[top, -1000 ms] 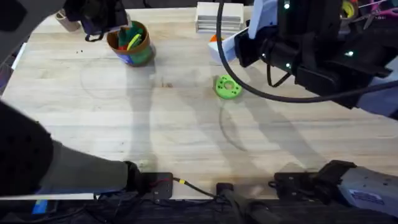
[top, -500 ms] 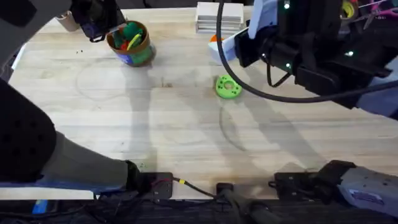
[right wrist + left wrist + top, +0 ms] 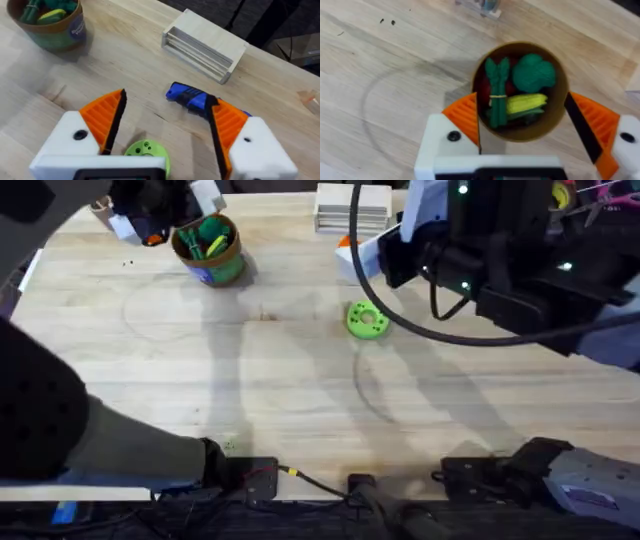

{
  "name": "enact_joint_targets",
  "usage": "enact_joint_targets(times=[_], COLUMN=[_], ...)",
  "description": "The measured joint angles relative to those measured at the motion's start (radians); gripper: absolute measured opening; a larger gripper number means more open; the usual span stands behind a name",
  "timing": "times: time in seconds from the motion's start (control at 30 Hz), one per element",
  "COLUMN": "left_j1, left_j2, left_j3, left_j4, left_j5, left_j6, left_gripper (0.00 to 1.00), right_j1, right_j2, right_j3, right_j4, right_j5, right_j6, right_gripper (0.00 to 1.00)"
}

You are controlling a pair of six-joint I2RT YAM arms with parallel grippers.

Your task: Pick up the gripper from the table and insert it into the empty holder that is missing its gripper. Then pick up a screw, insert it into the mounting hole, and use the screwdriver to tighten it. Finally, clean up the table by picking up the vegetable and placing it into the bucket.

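Observation:
The bucket [image 3: 560, 112] [image 3: 228, 268] stands at the table's far left and holds several toy vegetables. Among them lies the dark green leafy vegetable [image 3: 534, 72], beside an asparagus bundle and a corn cob. My left gripper [image 3: 520, 95] [image 3: 165, 212] hovers open above the bucket, its orange pads [image 3: 462, 112] either side of the rim, nothing held. My right gripper [image 3: 167, 96] is open above the far middle of the table. The blue screwdriver [image 3: 190, 97] lies on the wood beneath it. The loose gripper and the empty holder are out of view.
A bright green ring disc [image 3: 366, 320] [image 3: 147, 152] lies mid-table. A slatted wooden box [image 3: 352, 205] [image 3: 205, 45] sits at the far edge. A brown cup [image 3: 103, 212] stands far left. Tiny dark specks [image 3: 130, 262] dot the wood left of the bucket.
My left gripper still hovers over the bucket; its green contents show inside, as before. The right arm has not moved.

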Motion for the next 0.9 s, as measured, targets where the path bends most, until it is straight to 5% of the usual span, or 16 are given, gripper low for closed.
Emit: enact_joint_targets(times=[0.27,0.47,0.6,0.73,0.9], left_j1=[-0.009,-0.067,-0.119,-0.144,-0.144], left_j2=[-0.193,-0.358,-0.428,-0.466,-0.488], left_j3=[0.011,0.023,0.023,0.023,0.023], left_j4=[-0.106,-0.271,-0.412,-0.508,-0.6], left_j5=[0.082,0.175,0.284,0.348,0.39], left_j6=[0.022,0.156,0.293,0.369,0.421], left_gripper=[0.956,0.873,0.593,0.057,0.035], right_j1=[0.0,0.0,0.0,0.0,0.0], right_j2=[-0.182,-0.285,-0.329,-0.369,-0.42], right_j3=[0.0,0.0,0.0,0.0,0.0], right_j4=[-0.113,-0.253,-0.326,-0.367,-0.395], right_j5=[0.0,0.0,0.0,0.0,0.0], right_j6=[0.0,0.0,0.0,0.0,0.0], right_gripper=[0.992,0.992,0.993,0.992,0.992])
